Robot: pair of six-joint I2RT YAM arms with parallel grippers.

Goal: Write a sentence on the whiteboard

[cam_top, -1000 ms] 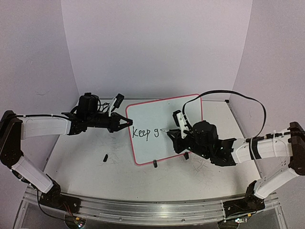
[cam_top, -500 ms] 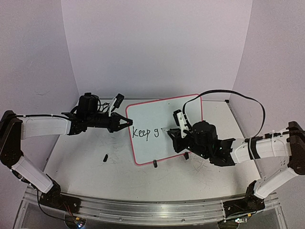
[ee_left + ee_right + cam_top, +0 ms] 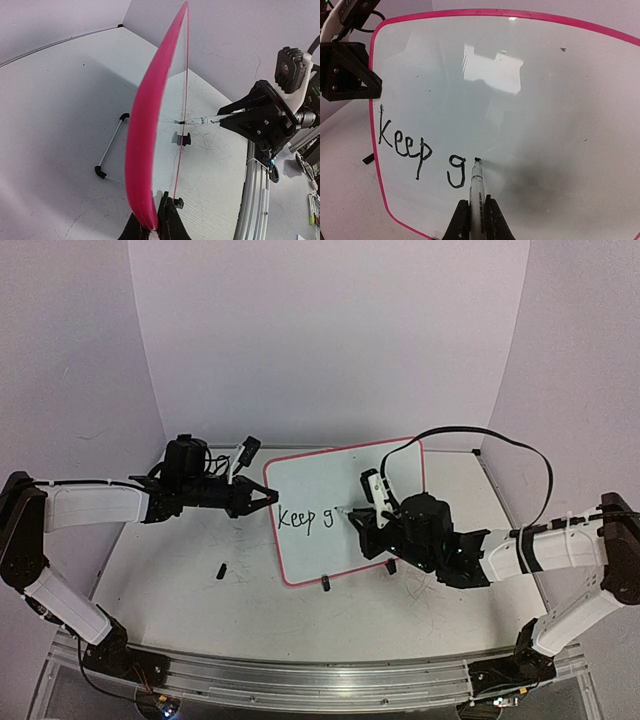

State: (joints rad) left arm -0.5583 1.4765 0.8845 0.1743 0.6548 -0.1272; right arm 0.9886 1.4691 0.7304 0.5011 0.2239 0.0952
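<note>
The whiteboard [image 3: 340,502] stands tilted on the table, white with a pink border and black clip feet; its edge fills the left wrist view [image 3: 150,140] and its face the right wrist view [image 3: 520,100]. My left gripper [image 3: 268,497] [image 3: 154,227] is shut on the board's left edge. My right gripper [image 3: 358,520] [image 3: 476,217] is shut on a white marker [image 3: 476,190], its black tip touching the board just right of the written "Keep g" [image 3: 417,155] [image 3: 305,517]. The marker [image 3: 200,120] also shows meeting the board in the left wrist view.
A small black piece [image 3: 219,569] lies on the scratched table left of the board. A wire stand [image 3: 110,150] with black ends lies behind the board. A black cable [image 3: 480,435] arcs over the right arm. A metal rail [image 3: 300,680] runs along the near edge.
The marker tip has shifted slightly, staying just right of the "g". The left arm and board have not moved.
</note>
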